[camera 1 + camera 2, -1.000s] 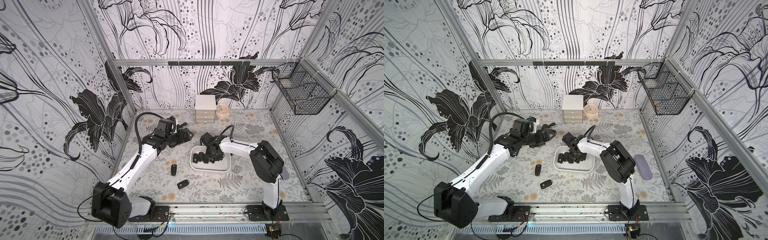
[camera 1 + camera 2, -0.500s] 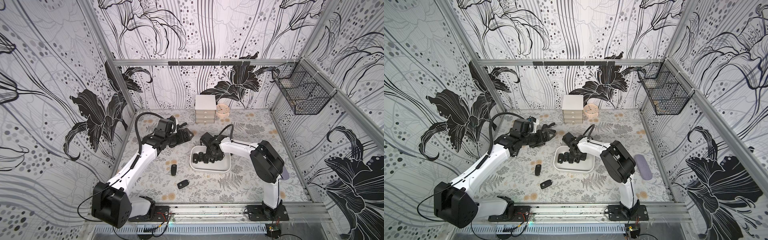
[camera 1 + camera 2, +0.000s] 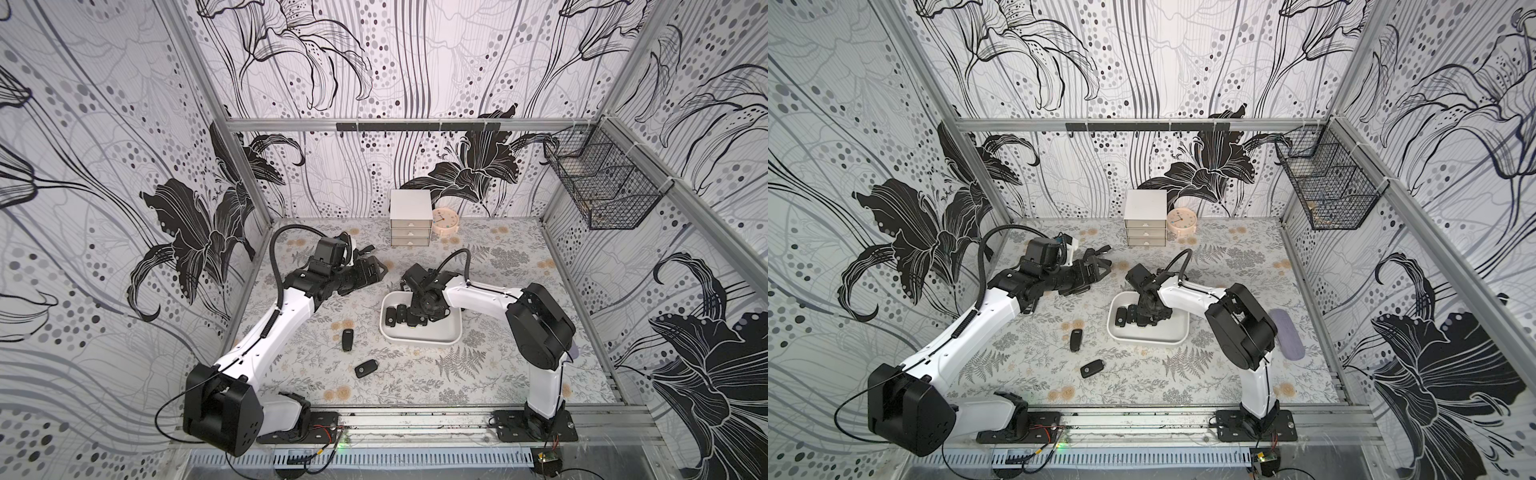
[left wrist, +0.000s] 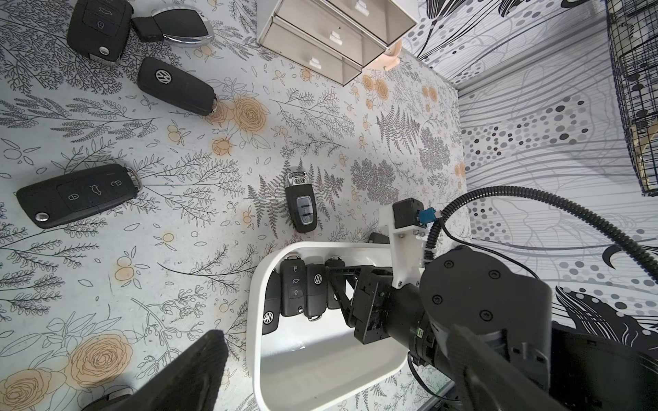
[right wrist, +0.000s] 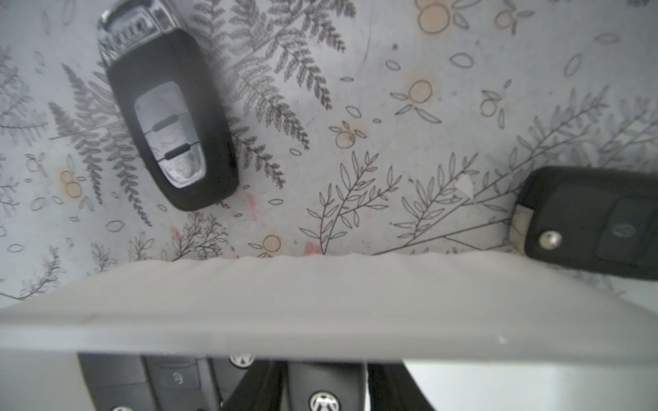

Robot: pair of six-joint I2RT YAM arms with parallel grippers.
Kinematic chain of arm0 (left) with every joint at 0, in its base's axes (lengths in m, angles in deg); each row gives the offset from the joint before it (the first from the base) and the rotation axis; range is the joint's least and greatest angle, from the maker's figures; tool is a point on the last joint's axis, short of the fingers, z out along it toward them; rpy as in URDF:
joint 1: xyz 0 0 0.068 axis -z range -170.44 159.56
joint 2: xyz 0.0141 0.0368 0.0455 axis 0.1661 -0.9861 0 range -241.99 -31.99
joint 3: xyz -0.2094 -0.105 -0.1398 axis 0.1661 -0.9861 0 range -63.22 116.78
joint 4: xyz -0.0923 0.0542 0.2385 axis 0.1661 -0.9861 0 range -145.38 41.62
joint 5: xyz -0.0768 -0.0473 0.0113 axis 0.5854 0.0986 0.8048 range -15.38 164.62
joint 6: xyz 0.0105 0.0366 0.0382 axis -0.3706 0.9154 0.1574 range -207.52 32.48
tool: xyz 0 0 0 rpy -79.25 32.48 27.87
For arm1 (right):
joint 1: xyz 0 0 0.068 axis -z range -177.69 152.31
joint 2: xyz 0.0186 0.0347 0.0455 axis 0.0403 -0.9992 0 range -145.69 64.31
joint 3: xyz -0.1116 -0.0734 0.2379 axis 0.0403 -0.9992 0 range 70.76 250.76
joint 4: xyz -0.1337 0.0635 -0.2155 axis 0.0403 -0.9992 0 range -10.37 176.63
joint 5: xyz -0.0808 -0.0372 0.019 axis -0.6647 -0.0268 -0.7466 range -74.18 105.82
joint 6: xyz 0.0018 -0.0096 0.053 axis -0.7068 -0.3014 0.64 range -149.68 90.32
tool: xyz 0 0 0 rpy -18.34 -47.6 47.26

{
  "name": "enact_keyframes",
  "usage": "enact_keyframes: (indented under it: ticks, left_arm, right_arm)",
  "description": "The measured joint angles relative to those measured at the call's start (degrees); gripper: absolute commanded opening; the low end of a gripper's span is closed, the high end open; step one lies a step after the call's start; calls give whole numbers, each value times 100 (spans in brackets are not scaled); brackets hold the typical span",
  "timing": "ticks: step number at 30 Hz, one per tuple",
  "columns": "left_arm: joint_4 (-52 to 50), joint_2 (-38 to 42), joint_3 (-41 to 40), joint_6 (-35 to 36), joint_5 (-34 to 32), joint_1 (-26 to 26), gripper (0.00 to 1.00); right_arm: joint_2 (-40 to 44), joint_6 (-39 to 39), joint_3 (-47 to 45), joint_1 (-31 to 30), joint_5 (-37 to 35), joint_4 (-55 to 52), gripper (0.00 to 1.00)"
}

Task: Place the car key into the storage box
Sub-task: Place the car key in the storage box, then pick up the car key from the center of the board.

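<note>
The white storage box (image 3: 440,338) (image 3: 1167,337) lies mid-table with several black car keys in a row at its left end (image 3: 390,316) (image 4: 293,284). My right gripper (image 3: 417,318) (image 3: 1144,320) reaches down into the box. Its fingers (image 5: 388,386) are shut on either side of a black VW car key (image 5: 322,400) lying beside the others. The box wall (image 5: 320,302) hides the fingertips. My left gripper (image 3: 376,270) (image 4: 338,370) hangs open and holds nothing, over the table left of the box.
Loose keys lie on the table: two in front of the box (image 3: 348,340) (image 3: 367,368), an Audi key behind it (image 4: 302,206) (image 5: 167,117), several further left (image 4: 78,199) (image 4: 176,85). Drawer cabinet (image 3: 410,224) and clock (image 3: 445,220) stand at the back. Wire basket (image 3: 602,187) hangs on the right wall.
The right gripper has shifted slightly inside the box among the keys. The left arm has not moved.
</note>
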Motion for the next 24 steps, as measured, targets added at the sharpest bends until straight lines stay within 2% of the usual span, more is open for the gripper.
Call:
enact_keyframes:
  ticks: [9,20,24]
  left_arm:
    - [-4,35,-87,0,-4,0,99]
    - [-160,192,-195,-76,-306,0,99]
    - [-188,278,-407,-310,-426,0,100]
  right_arm:
    - [70,-66,-22,0,17,63,47]
    - [1172,-573,-540,-2,223,402,81]
    - [1552,-811,-708,-24,391,619,89]
